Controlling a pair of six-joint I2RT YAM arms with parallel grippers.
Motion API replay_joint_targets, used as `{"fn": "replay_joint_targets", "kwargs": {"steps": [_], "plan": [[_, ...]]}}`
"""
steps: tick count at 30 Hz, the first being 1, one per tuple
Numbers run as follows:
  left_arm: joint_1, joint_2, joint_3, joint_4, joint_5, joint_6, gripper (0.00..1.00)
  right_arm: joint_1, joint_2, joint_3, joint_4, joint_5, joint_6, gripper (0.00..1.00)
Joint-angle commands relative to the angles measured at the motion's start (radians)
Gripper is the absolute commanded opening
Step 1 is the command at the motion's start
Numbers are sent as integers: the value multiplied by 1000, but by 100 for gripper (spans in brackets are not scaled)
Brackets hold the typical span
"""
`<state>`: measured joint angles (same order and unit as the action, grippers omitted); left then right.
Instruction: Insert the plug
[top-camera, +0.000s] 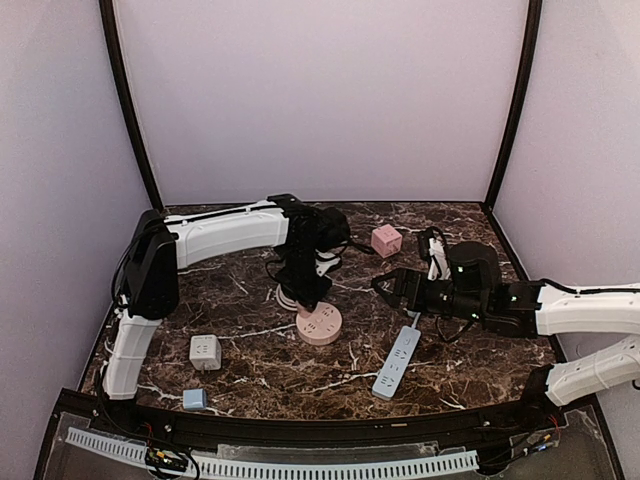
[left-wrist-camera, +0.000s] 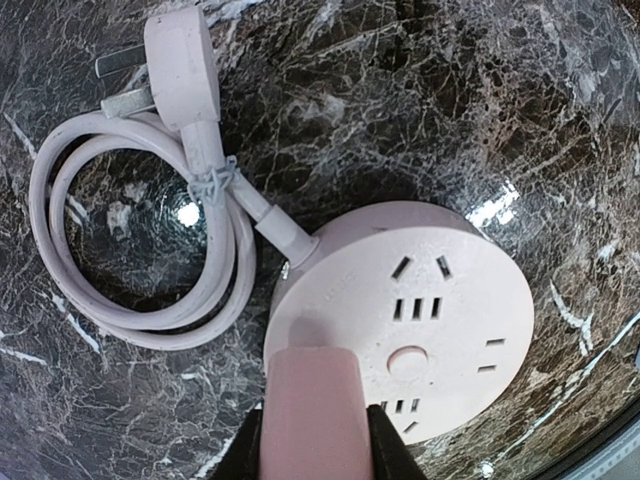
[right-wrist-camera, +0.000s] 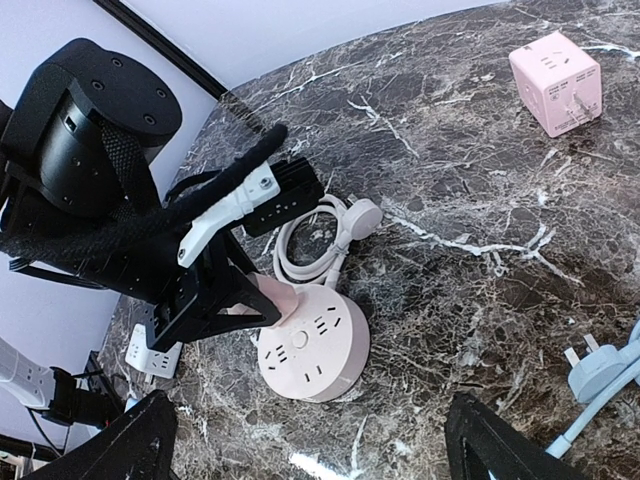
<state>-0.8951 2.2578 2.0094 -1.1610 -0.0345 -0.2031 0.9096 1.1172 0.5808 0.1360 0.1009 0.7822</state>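
Note:
A round pink socket hub (top-camera: 321, 326) (left-wrist-camera: 420, 300) (right-wrist-camera: 312, 350) lies flat on the marble table (top-camera: 260, 370). Its own white cable (left-wrist-camera: 60, 250) is coiled beside it and ends in a flat plug (left-wrist-camera: 178, 60). My left gripper (top-camera: 303, 293) (left-wrist-camera: 315, 445) points down over the hub's back-left rim and is shut on a pink plug (left-wrist-camera: 313, 410) (right-wrist-camera: 277, 300). The plug's end meets the hub's top face; its prongs are hidden. My right gripper (top-camera: 383, 285) (right-wrist-camera: 310, 430) stands open to the right of the hub, holding nothing.
A pink cube adapter (top-camera: 386, 240) (right-wrist-camera: 556, 82) sits at the back. A white cube adapter (top-camera: 205, 351) and a small blue one (top-camera: 195, 399) lie front left. A light blue power strip (top-camera: 397, 362) lies under my right arm, its plug (right-wrist-camera: 597, 372) nearby.

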Motion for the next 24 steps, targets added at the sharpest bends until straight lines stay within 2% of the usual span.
{"fn": "replay_joint_targets", "kwargs": {"steps": [1, 8, 18, 21, 24], "plan": [[6, 69, -11, -73, 21, 32, 4, 8, 7, 4, 33, -3, -12, 92], [26, 76, -48, -30, 77, 32, 4, 8, 13, 5, 33, -7, -13, 92], [39, 77, -75, -16, 69, 196, 2, 8, 13, 3, 40, -11, -19, 92], [44, 79, -64, -10, 63, 163, 2, 8, 10, 2, 40, -9, -19, 92], [50, 83, -54, -9, 49, 45, 1, 8, 10, 3, 40, -8, -18, 92]]}}
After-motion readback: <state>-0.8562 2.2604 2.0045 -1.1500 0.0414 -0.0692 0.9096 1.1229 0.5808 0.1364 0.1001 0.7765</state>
